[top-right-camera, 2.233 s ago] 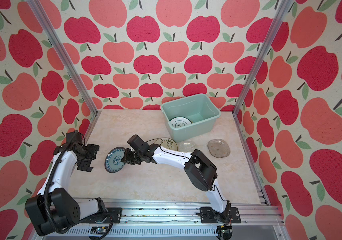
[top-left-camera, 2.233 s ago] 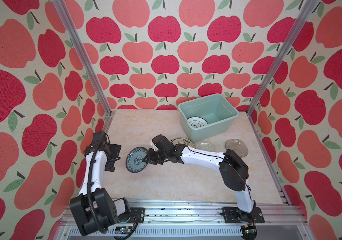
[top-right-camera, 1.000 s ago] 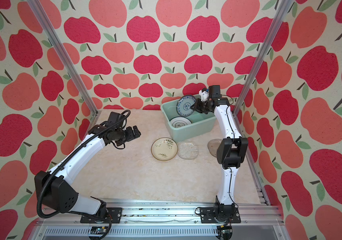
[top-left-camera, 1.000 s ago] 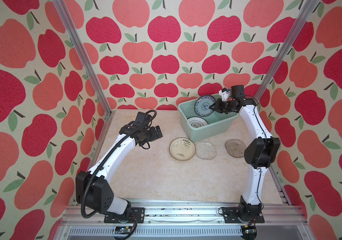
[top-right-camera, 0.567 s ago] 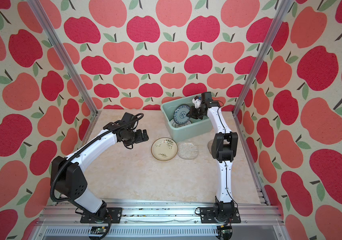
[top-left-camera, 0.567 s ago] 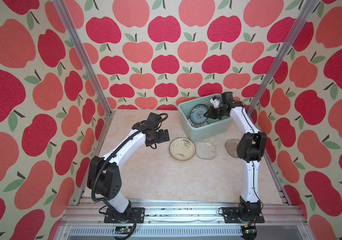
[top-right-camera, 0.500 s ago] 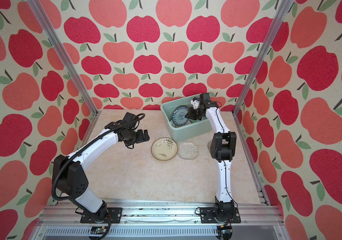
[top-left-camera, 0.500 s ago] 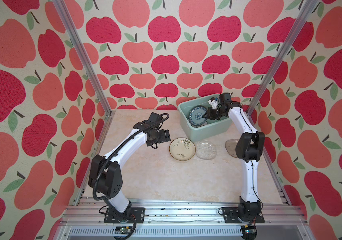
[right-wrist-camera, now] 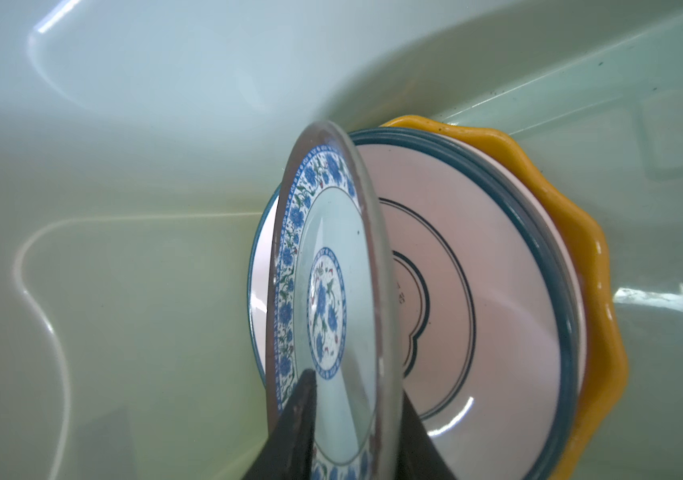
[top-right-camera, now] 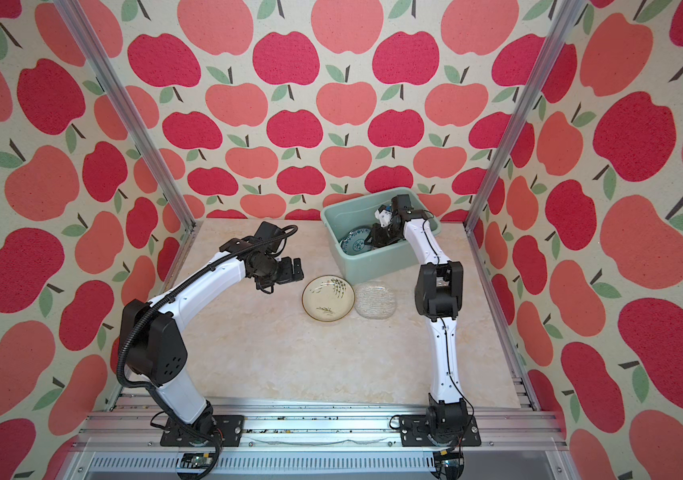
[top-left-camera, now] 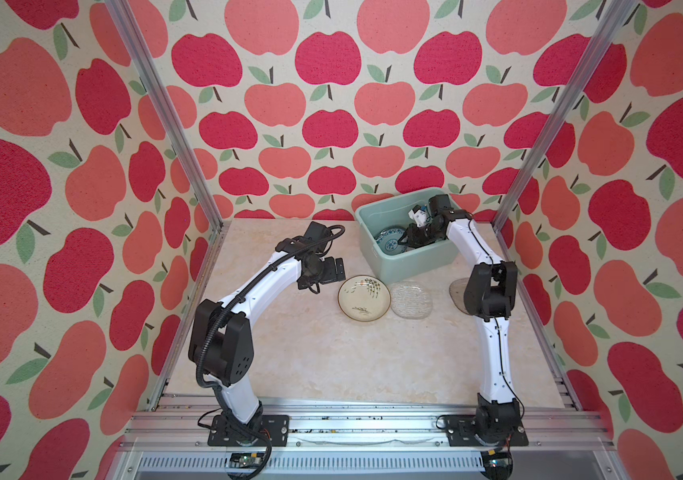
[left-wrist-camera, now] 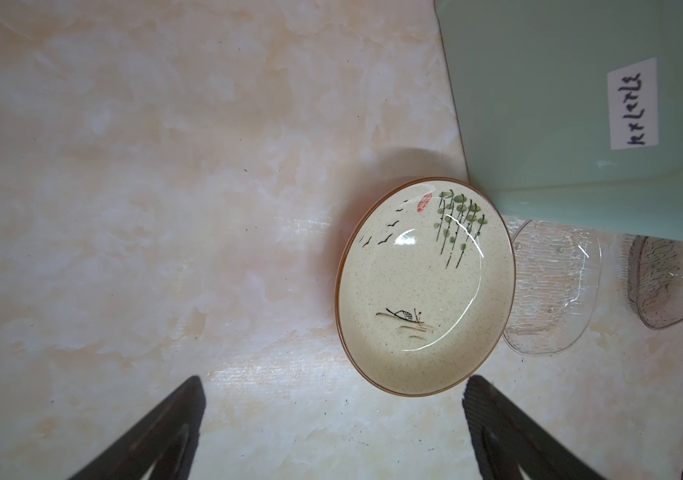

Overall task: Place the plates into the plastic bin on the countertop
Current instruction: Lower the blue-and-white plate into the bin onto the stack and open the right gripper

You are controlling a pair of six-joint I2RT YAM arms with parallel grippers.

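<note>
Plastic bin [top-left-camera: 414,264] at table's [top-left-camera: 310,357] 1 o'clock; white plates [right-wrist-camera: 477,291] stacked on yellow plate [right-wrist-camera: 593,270] inside. Blue-patterned plate [right-wrist-camera: 331,291] stood on edge between jaws of right tool [right-wrist-camera: 354,386]; grip cannot be told. Not yet binned, at bin's 6 o'clock: cream plate [top-left-camera: 364,298], clear plate [top-left-camera: 411,299], grey plate [left-wrist-camera: 664,282]. Left tool [left-wrist-camera: 333,380] spread wide, empty, at cream plate's 9 o'clock.

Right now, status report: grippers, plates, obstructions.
Left gripper open beside cream plate. Right gripper straddles blue-patterned plate in bin, grip unclear. Clear plate, grey plate out. Nothing blocking.
</note>
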